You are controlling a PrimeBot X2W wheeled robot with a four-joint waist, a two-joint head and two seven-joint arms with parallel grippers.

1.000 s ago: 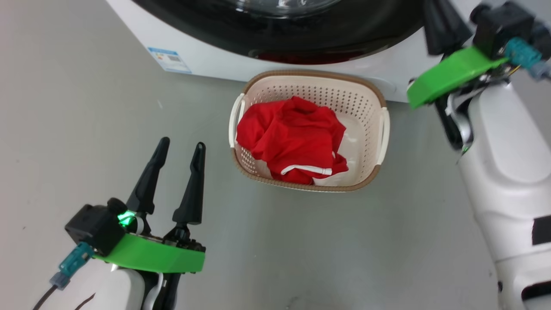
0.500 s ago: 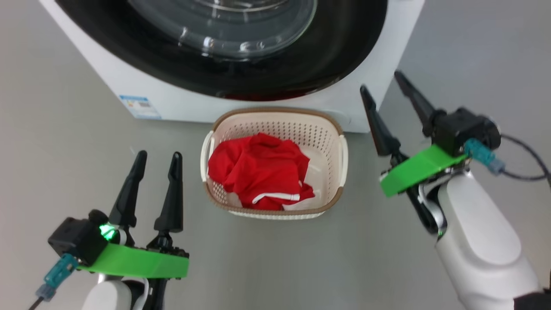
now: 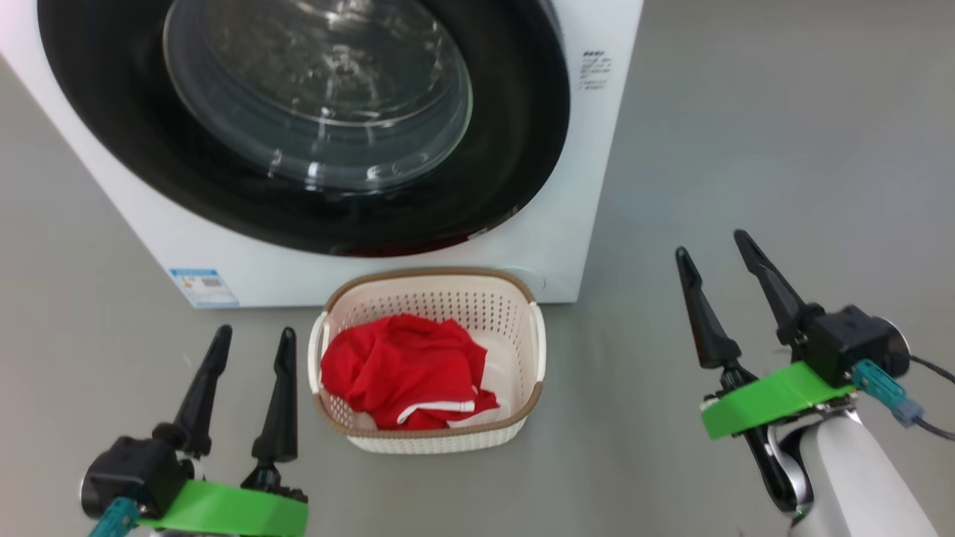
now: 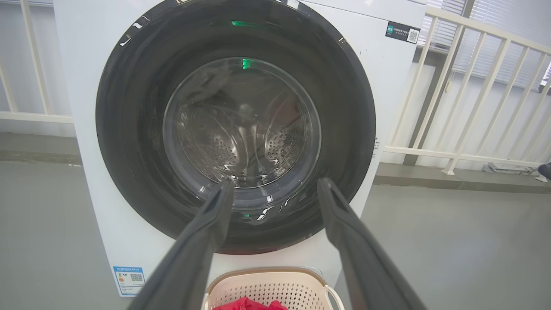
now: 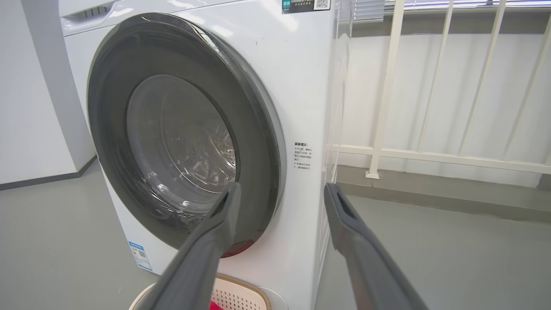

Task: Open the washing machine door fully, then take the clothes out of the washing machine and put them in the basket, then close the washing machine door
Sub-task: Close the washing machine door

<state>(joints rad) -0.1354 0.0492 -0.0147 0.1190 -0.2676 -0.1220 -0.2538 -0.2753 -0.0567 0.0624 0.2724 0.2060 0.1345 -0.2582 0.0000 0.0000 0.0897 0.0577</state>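
Jaws on both arms stand parted and empty. Ahead of them the washing machine door [image 3: 313, 127] looks shut (its latch is unseen); the clothes [image 3: 395, 369] lie in the basket [image 3: 440, 302] on the floor, nearer the left jaws.

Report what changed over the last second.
The head view tilted up, so the whole picture shifted. The right gripper pulled back from the lower right corner of the washing machine and now hangs open and empty over the floor. Unchanged: the left gripper open beside the basket, the clothes inside it, the washing machine door shut.
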